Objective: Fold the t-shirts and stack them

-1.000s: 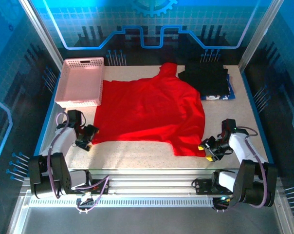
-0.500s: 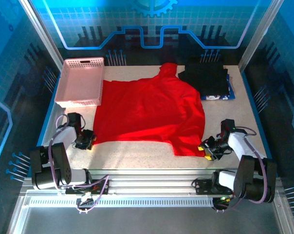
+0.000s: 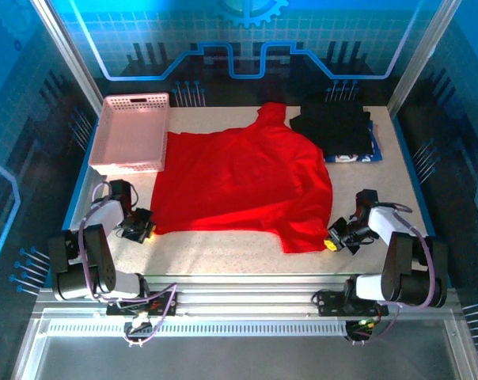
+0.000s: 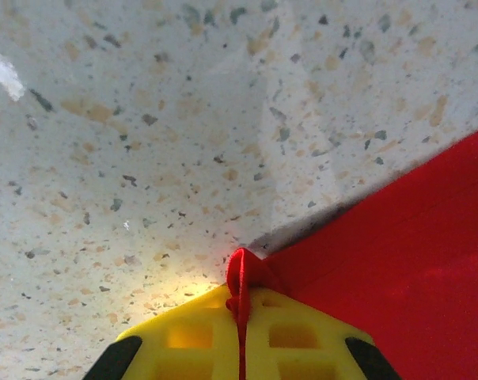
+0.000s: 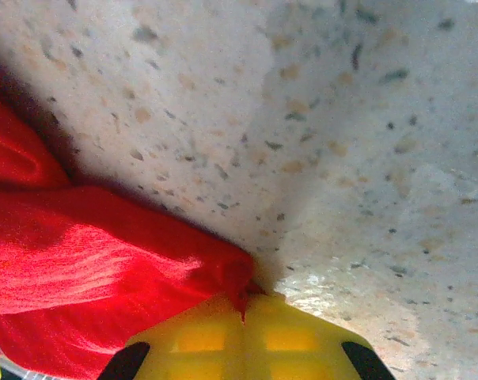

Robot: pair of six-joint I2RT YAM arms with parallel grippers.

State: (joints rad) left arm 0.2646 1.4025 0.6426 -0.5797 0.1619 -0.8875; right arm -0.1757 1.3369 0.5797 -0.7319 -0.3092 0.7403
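Observation:
A bright red t-shirt (image 3: 247, 186) lies spread over the middle of the speckled table, print side hidden. My left gripper (image 3: 144, 225) is shut on its near left corner; in the left wrist view the red cloth (image 4: 243, 277) is pinched between the yellow fingers (image 4: 183, 332). My right gripper (image 3: 334, 240) is shut on the near right corner, and the right wrist view has the bunched red cloth (image 5: 223, 273) caught between its yellow fingers (image 5: 294, 336). A stack of folded black and navy shirts (image 3: 338, 131) rests at the back right.
A pink perforated basket (image 3: 132, 132) stands at the back left, its side touching the red shirt's left edge. Bare tabletop (image 3: 223, 249) runs along the near edge between the two grippers. Metal frame posts rise at the table's corners.
The right gripper has moved down and closed on the shirt's near right corner. The left gripper shifted slightly, holding the near left corner. The shirt's hem has barely moved.

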